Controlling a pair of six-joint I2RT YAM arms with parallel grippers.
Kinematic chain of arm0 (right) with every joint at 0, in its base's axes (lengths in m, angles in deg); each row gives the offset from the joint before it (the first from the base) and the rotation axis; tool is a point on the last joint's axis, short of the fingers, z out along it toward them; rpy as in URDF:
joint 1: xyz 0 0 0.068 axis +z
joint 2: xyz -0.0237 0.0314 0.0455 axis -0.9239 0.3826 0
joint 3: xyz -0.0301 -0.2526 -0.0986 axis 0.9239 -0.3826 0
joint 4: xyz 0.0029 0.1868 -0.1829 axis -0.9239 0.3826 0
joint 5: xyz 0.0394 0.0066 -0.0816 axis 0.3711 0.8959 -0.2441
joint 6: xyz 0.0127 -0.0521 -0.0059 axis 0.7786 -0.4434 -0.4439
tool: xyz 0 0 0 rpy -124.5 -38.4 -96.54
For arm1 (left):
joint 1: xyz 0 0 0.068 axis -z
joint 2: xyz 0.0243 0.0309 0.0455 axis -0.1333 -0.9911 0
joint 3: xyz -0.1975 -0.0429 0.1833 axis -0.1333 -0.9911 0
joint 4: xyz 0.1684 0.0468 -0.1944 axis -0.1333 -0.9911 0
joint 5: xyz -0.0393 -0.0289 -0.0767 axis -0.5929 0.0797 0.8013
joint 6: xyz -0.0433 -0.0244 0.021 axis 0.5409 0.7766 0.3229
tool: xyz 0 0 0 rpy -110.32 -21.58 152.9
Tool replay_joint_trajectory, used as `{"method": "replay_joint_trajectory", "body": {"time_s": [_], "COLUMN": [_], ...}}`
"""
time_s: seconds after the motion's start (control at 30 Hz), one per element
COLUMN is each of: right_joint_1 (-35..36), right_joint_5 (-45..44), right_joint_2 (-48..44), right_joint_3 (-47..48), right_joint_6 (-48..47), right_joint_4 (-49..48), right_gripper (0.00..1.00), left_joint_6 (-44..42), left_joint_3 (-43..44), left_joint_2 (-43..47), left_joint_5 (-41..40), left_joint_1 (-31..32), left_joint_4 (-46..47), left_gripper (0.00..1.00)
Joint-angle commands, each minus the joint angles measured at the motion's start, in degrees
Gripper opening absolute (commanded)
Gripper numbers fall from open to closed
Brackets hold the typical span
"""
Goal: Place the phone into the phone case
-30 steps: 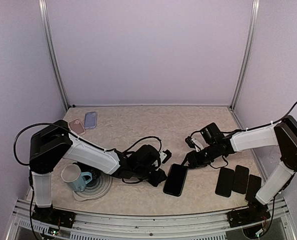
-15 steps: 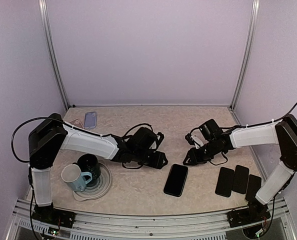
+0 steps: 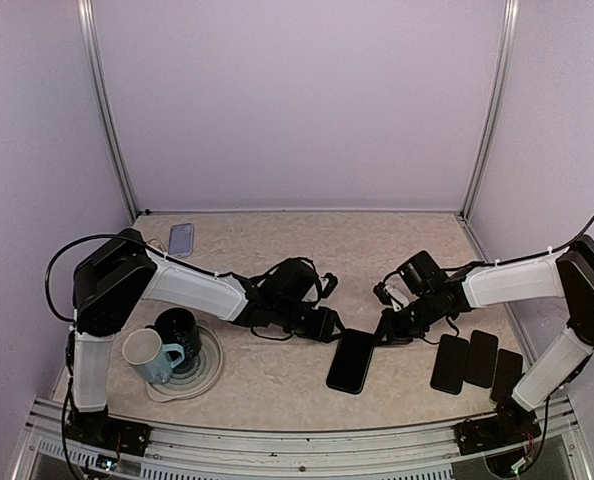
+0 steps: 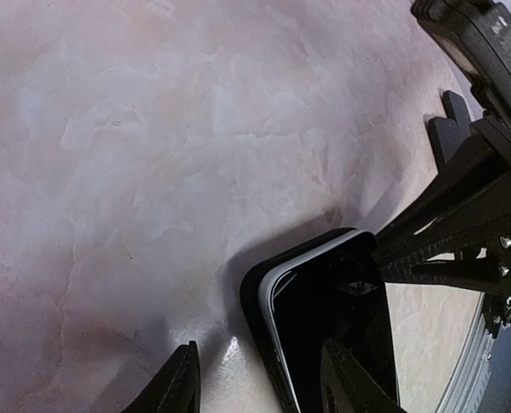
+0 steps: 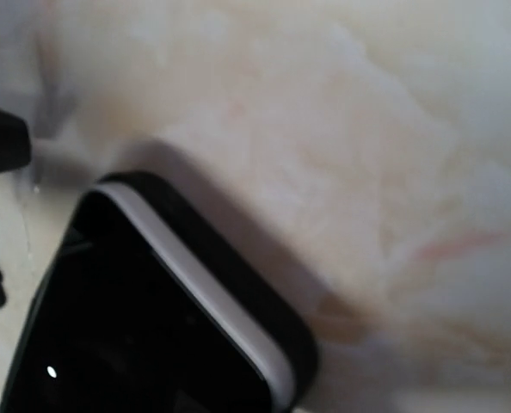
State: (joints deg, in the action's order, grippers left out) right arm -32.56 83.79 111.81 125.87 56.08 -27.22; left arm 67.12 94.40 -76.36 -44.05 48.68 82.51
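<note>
A black phone (image 3: 351, 360) with a silver rim lies flat on the table inside a black case (image 4: 254, 288). The case edge shows round the phone's far corner. My left gripper (image 3: 327, 326) is open and low at the phone's upper left corner. One of its fingers (image 4: 183, 383) rests on bare table and the other stands over the screen (image 4: 341, 335). My right gripper (image 3: 389, 328) is at the phone's upper right corner, and its black fingers (image 4: 449, 228) reach the phone's far edge. The right wrist view shows the cased corner (image 5: 238, 301) and dark finger tips at its left edge.
Three more black phones or cases (image 3: 449, 362) (image 3: 480, 358) (image 3: 506, 375) lie in a row at the right. A white mug (image 3: 142, 350) and a dark mug (image 3: 178, 327) stand on a plate (image 3: 213, 372) at the left. A lilac case (image 3: 180, 238) lies at the back left.
My left gripper lifted away from the phone, then came back right to its upper left corner. My right gripper shifted slightly at the phone's upper right corner. The phone stayed put.
</note>
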Motion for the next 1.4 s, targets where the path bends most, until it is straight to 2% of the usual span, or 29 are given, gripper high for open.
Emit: {"method": "replay_joint_trajectory", "body": {"time_s": [0.0,0.17,0.3,0.5,0.73,0.87,1.03,1.17,1.27,1.37], "right_joint_1": [0.7,2.1,3.9,6.0,7.8,7.8,7.6,7.3,7.3,7.3], "right_joint_5": [1.4,0.0,-1.4,-7.2,-16.6,-15.3,-11.1,-11.1,-13.3,-14.5], "right_joint_2": [2.5,5.6,7.9,11.7,13.7,9.4,7.0,6.2,5.5,4.7], "right_joint_3": [-1.0,-0.8,-0.4,2.5,5.0,5.1,6.8,7.6,8.0,8.0], "right_joint_6": [1.2,1.0,0.7,-0.1,-1.2,-1.0,-1.4,-1.4,-1.7,-1.8], "right_joint_4": [-2.2,-2.5,-1.4,2.4,9.0,9.0,5.8,5.6,6.6,6.6], "right_gripper": [0.07,0.03,0.03,0.06,0.06,0.08,0.18,0.21,0.22,0.26], "left_joint_6": [-0.4,-1.0,-1.4,-3.5,-9.0,-12.1,-13.9,-13.9,-14.9,-14.3], "left_joint_3": [0.5,0.7,0.8,2.7,3.7,3.7,3.7,4.1,6.2,8.5], "left_joint_2": [-2.0,-3.4,-3.8,-6.9,-12.0,-15.0,-17.6,-20.4,-23.3,-24.4], "left_joint_5": [1.5,1.7,1.5,2.4,2.5,1.3,4.0,3.5,-0.8,-8.9], "left_joint_1": [0.5,1.4,1.7,1.7,1.9,2.4,3.4,4.6,5.1,5.7], "left_joint_4": [-0.2,-2.1,-7.3,-18.5,-27.2,-31.5,-33.5,-34.1,-37.0,-39.5], "left_gripper": [0.45,0.4,0.35,0.3,0.26,0.16,0.16,0.15,0.12,0.05]}}
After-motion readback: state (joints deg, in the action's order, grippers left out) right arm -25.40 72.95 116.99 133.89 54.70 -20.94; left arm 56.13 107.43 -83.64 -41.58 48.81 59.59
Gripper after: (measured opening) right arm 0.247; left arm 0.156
